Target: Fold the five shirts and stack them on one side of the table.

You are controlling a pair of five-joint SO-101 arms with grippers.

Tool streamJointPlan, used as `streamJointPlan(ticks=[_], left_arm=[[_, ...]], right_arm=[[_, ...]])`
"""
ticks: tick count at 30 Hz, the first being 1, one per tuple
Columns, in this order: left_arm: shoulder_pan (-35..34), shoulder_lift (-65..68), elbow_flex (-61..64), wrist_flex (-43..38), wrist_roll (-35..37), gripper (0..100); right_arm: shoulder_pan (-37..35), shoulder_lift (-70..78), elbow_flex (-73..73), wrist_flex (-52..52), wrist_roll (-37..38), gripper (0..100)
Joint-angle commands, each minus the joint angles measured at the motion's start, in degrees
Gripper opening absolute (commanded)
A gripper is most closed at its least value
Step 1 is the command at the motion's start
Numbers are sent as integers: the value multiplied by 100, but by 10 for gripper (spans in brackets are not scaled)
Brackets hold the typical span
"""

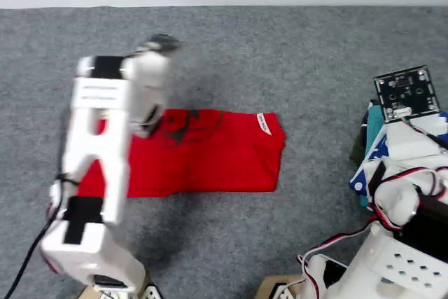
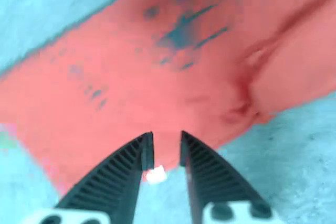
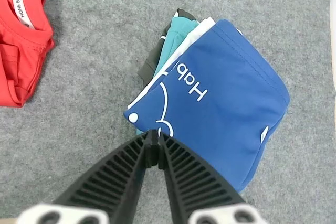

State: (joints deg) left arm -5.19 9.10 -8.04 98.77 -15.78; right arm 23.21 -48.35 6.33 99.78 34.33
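Red shirt (image 1: 210, 152) sits in the middle of the tabletop (image 1: 280, 54), left gripper (image 2: 166, 140) over it, jaws a crack apart, while right gripper (image 3: 155, 140) is closed empty above the blue-topped stack (image 3: 220, 114) at the right edge.

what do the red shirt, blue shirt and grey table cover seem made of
Red shirt: soft matte knit, probably cotton jersey; it creases and folds. Blue shirt: smoother cloth with a stitched hem, possibly a synthetic blend. Grey table cover: felt- or carpet-like textile, matte, fuzzy speckled nap.
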Motion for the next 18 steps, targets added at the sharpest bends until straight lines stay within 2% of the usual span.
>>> streamJointPlan(ticks=[1,8,13,18], left_arm=[[-1037,-308,66,158,97,150],[-2066,545,40,-211,-589,189],[-2251,1301,-4,-492,-782,214],[-2286,1820,-620,-501,-800,221]], right_arm=[[66,-66,-18,154,62,10],[66,-66,-18,154,62,10],[66,-66,-18,154,62,10],[75,-66,-18,163,62,10]])
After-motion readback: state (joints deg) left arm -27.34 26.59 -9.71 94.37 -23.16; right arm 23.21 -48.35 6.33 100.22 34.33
